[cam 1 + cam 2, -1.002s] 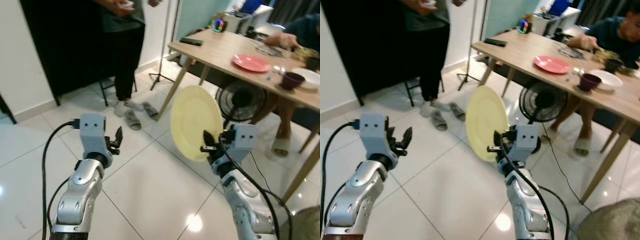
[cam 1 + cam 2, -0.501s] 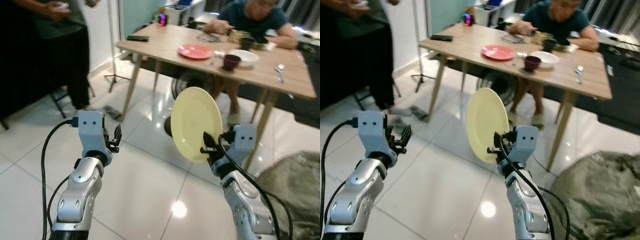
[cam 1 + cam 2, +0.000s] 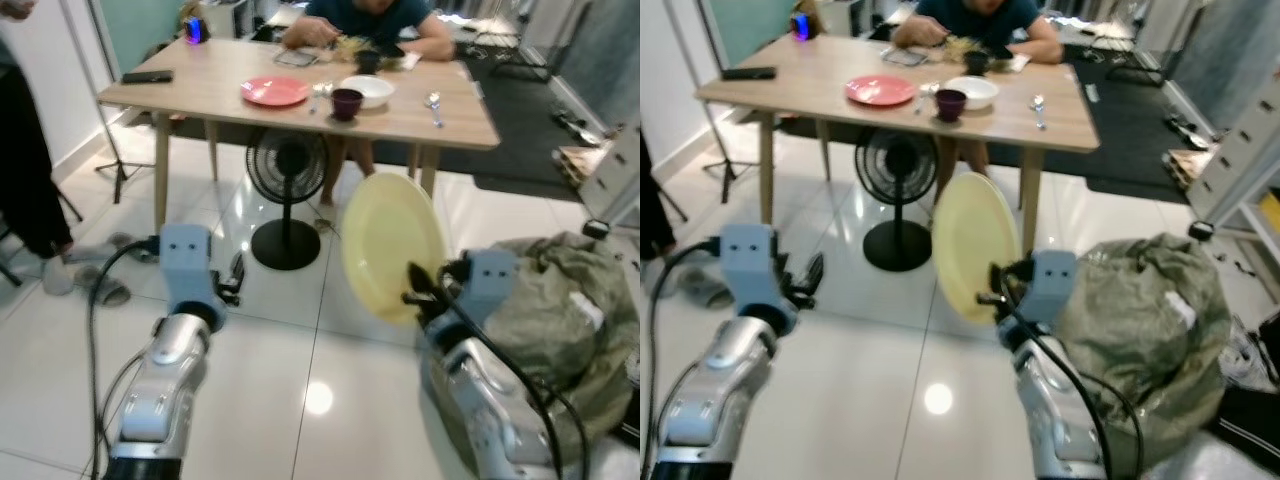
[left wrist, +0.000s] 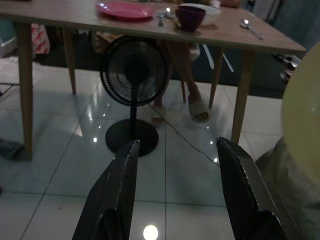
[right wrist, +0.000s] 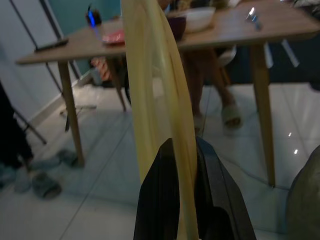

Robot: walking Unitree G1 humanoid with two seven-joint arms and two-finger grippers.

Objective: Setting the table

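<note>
Right gripper (image 3: 418, 290) pinches the lower rim of a yellow plate (image 3: 390, 243), held on edge above the tiled floor (image 3: 300, 370). Left gripper (image 4: 175, 195) is raised, fingers parted and empty. Beyond stand a floor fan (image 3: 287, 190) and a wooden table (image 3: 210, 92) bearing a pink plate (image 3: 274, 91), dark cup (image 3: 347, 102) and white bowl (image 3: 366, 90); a person (image 3: 365, 15) sits behind.

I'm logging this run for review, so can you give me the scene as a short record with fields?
held item: yellow plate, on edge, rim pinched by right gripper
left gripper: open, holding nothing, raised over the floor
table: ahead; pink plate, dark cup, white bowl, spoon on top
under table: black fan
person: seated at the far side
robot's right: grey-green bag on floor
</note>
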